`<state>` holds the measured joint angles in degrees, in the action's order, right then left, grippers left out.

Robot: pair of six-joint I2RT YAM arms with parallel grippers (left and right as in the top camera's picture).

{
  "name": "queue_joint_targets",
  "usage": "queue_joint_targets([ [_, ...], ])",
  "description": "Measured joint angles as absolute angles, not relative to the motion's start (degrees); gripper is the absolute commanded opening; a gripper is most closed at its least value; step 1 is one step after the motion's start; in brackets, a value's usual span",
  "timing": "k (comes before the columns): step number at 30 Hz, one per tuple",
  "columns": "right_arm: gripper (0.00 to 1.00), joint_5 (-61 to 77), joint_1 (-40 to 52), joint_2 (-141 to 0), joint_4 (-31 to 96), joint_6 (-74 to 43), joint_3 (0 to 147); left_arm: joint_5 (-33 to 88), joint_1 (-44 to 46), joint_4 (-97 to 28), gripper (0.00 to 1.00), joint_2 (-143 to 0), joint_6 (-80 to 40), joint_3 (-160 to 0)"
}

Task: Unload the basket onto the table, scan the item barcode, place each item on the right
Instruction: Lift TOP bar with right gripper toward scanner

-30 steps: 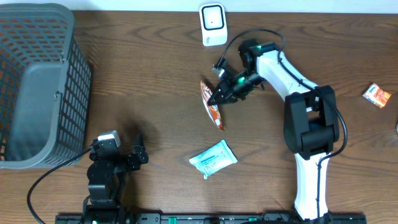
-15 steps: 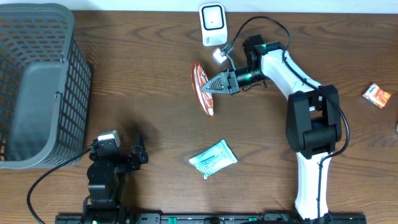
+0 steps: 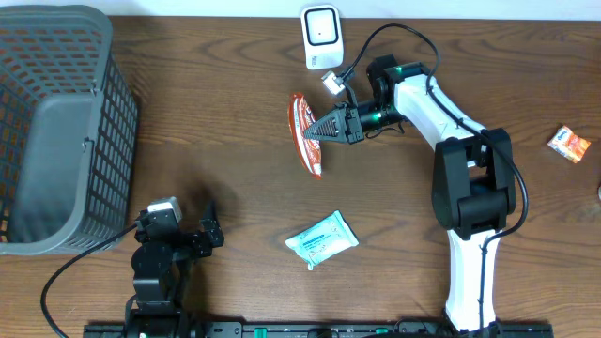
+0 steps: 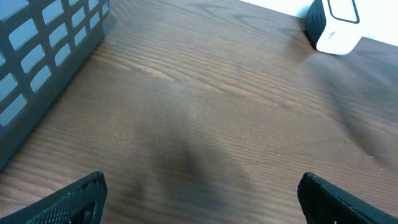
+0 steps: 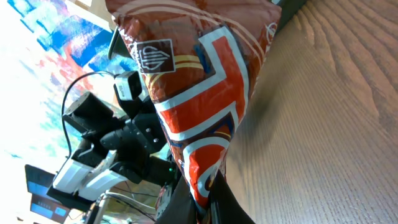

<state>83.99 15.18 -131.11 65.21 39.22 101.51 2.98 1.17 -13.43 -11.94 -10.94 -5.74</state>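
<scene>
The item is an orange, red and white snack packet (image 3: pixel 305 133), held clear of the table a little below and left of the white barcode scanner (image 3: pixel 321 37) at the back edge. My right gripper (image 3: pixel 315 134) is shut on the packet's right edge. In the right wrist view the packet (image 5: pixel 199 99) fills the centre, pinched at its lower end between my dark fingers (image 5: pixel 186 208). My left gripper (image 3: pixel 208 231) sits near the front left, open over bare wood, its two tips (image 4: pixel 74 198) wide apart. The scanner (image 4: pixel 333 26) shows far off at the top right of the left wrist view.
A grey mesh basket (image 3: pixel 58 122) fills the left side, its wall (image 4: pixel 43 56) close to my left gripper. A light-blue wipe pack (image 3: pixel 321 239) lies in front of centre. A small orange and white sachet (image 3: pixel 569 144) lies at the far right.
Over the last second my right gripper swung the packet up and left toward the scanner and turned it. Nothing has visibly moved in the last half second. The left arm stayed still.
</scene>
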Motion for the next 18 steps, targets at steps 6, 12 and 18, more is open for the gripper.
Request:
queue_joint_targets([
  [6, 0.01, 82.83, 15.16, -131.11, 68.9, 40.56, 101.51, 2.98, 1.17, -13.43, 0.98, -11.94, -10.94, -5.74],
  [12, 0.01, 80.05, 15.0, -131.11, 82.65, 54.87, 101.51, 2.98, 1.17, -13.43, 0.98, -11.94, -10.94, -5.74],
  [18, 0.01, 77.58, 14.28, -131.11, 90.72, 70.13, 101.51, 2.98, 1.17, -13.45, 0.98, -11.94, -10.94, -5.74],
])
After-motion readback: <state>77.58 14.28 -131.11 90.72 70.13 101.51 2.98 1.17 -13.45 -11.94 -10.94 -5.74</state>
